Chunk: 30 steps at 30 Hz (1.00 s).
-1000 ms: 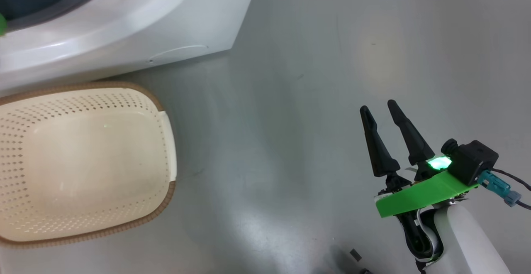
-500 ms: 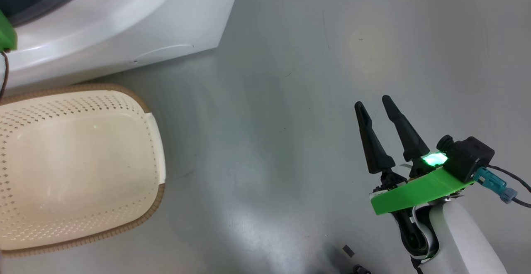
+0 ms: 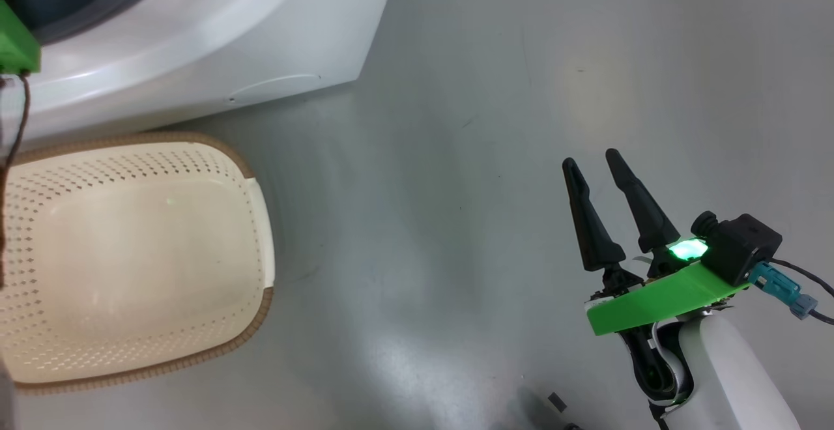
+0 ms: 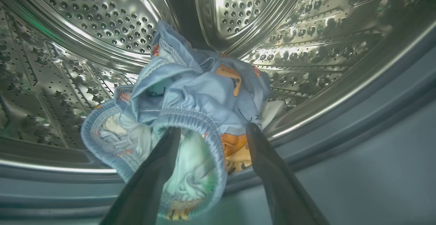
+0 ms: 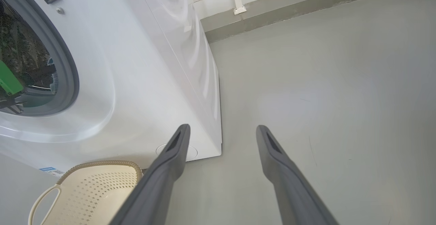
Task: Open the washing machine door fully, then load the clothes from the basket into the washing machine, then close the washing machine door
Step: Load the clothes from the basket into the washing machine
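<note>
The clothes [image 4: 190,92] inside the drum [image 4: 102,13], at the tips of the spread left pincer [image 4: 213,127].

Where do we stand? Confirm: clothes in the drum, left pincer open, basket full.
Not quite: the basket is empty, as the head view shows. The clothes are in the drum and the left pincer is open.

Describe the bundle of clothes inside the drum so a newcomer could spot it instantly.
Start at the white washing machine and look into its perforated steel drum. Near the drum's front rim sit the clothes, a crumpled light blue bundle with orange-brown cartoon prints and ribbed elastic hems. Soft, coloured fabric sets it apart from the shiny metal all around.
</note>
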Available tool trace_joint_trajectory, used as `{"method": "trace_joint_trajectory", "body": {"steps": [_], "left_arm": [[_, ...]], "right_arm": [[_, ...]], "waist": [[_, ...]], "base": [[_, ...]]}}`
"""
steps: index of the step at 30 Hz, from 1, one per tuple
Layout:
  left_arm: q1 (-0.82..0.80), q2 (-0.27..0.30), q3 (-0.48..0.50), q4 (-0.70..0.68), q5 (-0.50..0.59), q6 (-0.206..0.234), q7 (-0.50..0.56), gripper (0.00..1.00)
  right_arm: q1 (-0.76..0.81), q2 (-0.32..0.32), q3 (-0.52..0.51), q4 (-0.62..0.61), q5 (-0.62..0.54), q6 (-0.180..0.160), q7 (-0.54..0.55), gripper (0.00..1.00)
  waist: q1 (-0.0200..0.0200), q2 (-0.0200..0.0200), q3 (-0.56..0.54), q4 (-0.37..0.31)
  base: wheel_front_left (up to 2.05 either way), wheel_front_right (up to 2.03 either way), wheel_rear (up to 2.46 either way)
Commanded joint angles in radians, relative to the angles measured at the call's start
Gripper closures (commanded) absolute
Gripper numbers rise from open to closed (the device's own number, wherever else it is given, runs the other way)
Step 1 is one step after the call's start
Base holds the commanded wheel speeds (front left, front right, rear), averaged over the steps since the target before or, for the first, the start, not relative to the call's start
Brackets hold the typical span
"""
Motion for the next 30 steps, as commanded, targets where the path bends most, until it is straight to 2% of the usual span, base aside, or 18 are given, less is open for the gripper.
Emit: {"method": "trace_joint_trajectory", "body": {"steps": [1, 20, 30], "left_arm": [[0.035, 0.033, 0.013, -0.032, -0.01, -0.004, -0.006, 0.0], [0.162, 0.009, -0.053, -0.122, -0.105, -0.008, -0.006, 0.0], [0.384, -0.024, 0.056, -0.341, -0.13, -0.008, -0.006, 0.0]], "right_arm": [[0.018, -0.011, 0.015, -0.018, 0.002, 0.003, -0.005, 0.0], [0.039, -0.033, 0.007, -0.017, -0.004, 0.003, -0.005, 0.0], [0.076, -0.058, -0.016, -0.01, -0.005, 0.003, -0.005, 0.0]], "waist": [[0.0, 0.0, -0.013, 0.011], [0.0, 0.0, -0.064, 0.061], [0.0, 0.0, -0.145, 0.102]], "base": [[0.0, 0.0, 0.0], [0.0, 0.0, 0.0], [0.0, 0.0, 0.0]]}}
